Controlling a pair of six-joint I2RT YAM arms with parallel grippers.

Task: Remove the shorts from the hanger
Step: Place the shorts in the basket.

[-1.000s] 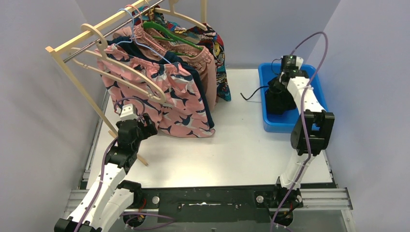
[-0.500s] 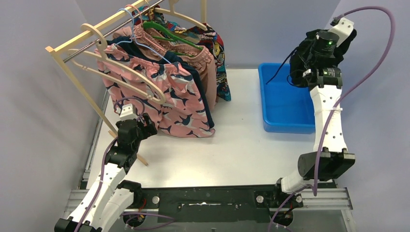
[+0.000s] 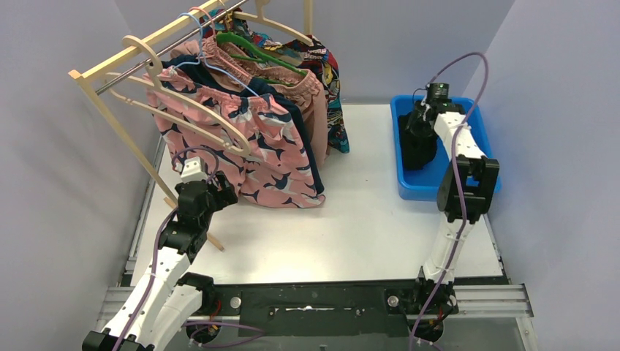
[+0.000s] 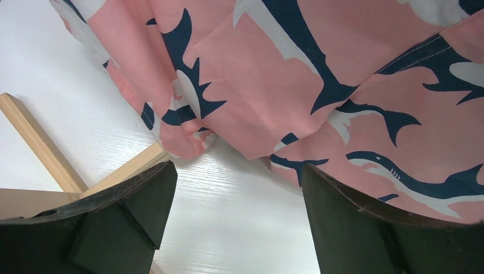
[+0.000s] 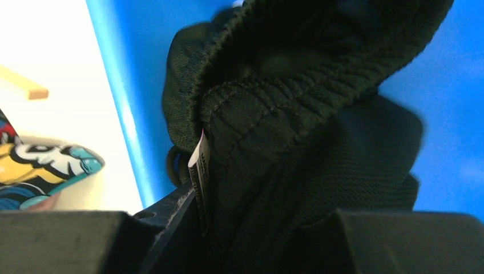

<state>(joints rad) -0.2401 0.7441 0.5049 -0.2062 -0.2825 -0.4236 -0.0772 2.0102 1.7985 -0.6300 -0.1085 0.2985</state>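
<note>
Black shorts [image 5: 297,131] fill the right wrist view, and my right gripper [image 5: 257,228] is shut on them. From above, that gripper [image 3: 422,130] holds the black shorts [image 3: 417,152] down inside the blue bin [image 3: 468,110]. On the rack, pink shorts with a navy print [image 3: 256,146] hang in front on a light blue hanger [image 3: 183,110]. Behind them are navy shorts [image 3: 296,121], dusty pink shorts [image 3: 313,99] and comic-print shorts [image 3: 333,80]. My left gripper [image 3: 221,191] stands open just below the hem of the pink shorts [image 4: 319,74], with only table between its fingers [image 4: 137,200].
The wooden rack [image 3: 110,62] stands at the back left. Its foot [image 4: 40,142] lies on the white table [image 3: 365,212] beside my left gripper. A green hanger [image 3: 256,47] hangs further back. Grey walls close in both sides.
The right arm swung up high above the bin with the black shorts, then came back down into the bin. The left arm has not moved.
</note>
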